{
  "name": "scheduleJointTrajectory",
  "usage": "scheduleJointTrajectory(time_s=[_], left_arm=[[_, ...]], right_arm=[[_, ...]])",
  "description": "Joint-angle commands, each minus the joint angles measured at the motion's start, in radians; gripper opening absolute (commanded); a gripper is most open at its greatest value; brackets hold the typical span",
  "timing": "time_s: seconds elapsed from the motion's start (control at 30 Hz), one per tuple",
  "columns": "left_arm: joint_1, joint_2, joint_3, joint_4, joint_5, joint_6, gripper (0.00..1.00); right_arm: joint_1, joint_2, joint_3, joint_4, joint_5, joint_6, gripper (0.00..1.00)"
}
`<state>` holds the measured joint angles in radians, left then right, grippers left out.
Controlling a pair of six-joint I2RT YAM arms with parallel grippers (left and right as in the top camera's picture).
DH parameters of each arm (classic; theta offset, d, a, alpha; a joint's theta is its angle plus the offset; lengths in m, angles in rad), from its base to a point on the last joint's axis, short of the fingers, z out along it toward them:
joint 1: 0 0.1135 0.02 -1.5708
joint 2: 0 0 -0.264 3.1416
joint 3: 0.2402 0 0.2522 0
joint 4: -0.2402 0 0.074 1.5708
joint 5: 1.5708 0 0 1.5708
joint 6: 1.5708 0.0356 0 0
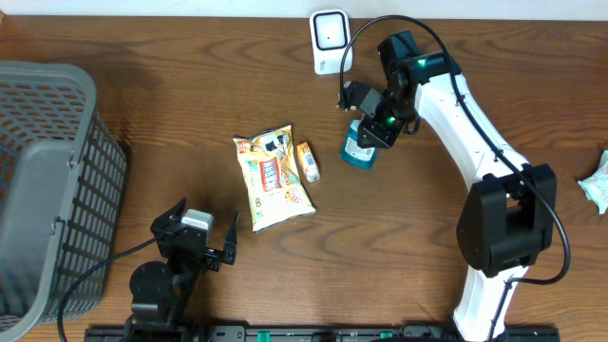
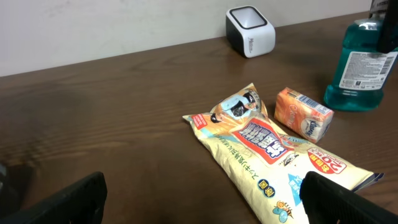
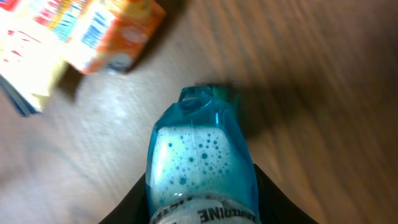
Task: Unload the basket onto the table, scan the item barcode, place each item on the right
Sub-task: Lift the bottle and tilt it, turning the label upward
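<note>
From overhead, the mouthwash bottle [image 1: 360, 152] is standing on the wooden surface [image 1: 427, 256] right of centre, just below the white scanner [image 1: 330, 40] at the far edge. The right claw [image 1: 372, 139] is reaching down over the bottle's top. An orange carton [image 1: 307, 161] is lying beside a yellow snack bag [image 1: 273, 179] to the bottle's left, apart from it. A grey basket [image 1: 43, 180] is sitting at the left edge, and a teal packet [image 1: 598, 182] is showing at the right edge. The left claw [image 1: 204, 229] is held above the surface near the front, its jaws standing wide with nothing between them.

In the left wrist view, the bottle is standing upright on the surface, the carton tilted near it and the scanner further back.

In the right wrist view, the dark fingers [image 3: 124, 210] are flanking the bottle and seem to be pressing on both sides, though blur is making the contact hard to confirm.
</note>
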<state>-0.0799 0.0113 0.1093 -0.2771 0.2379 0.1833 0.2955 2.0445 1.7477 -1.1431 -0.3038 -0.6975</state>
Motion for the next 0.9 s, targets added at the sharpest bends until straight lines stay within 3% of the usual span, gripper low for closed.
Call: scheduleJointTrajectory(time_s=[0.0, 0.33, 0.7, 0.77, 0.87], left_arm=[[-0.002, -0.001, -0.016, -0.022, 0.013, -0.002, 0.98], [-0.002, -0.001, -0.016, -0.022, 0.013, -0.002, 0.98], [-0.002, -0.001, -0.016, -0.022, 0.013, -0.002, 0.98], [-0.002, -0.001, -0.016, -0.022, 0.013, -0.002, 0.98], [-0.002, -0.001, -0.016, -0.022, 0.013, -0.002, 0.98]], right_arm=[[0.000, 0.026, 0.000, -0.019, -0.166, 0.031, 0.13], [0.000, 0.025, 0.035, -0.187, -0.501, 0.031, 0.12], [-0.058, 0.025, 0.278, -0.532, -0.753, 0.026, 0.09], [-0.068, 0.021, 0.304, -0.555, -0.774, 0.069, 0.03], [-0.082, -0.002, 0.306, -0.555, -0.830, 0.124, 0.02]])
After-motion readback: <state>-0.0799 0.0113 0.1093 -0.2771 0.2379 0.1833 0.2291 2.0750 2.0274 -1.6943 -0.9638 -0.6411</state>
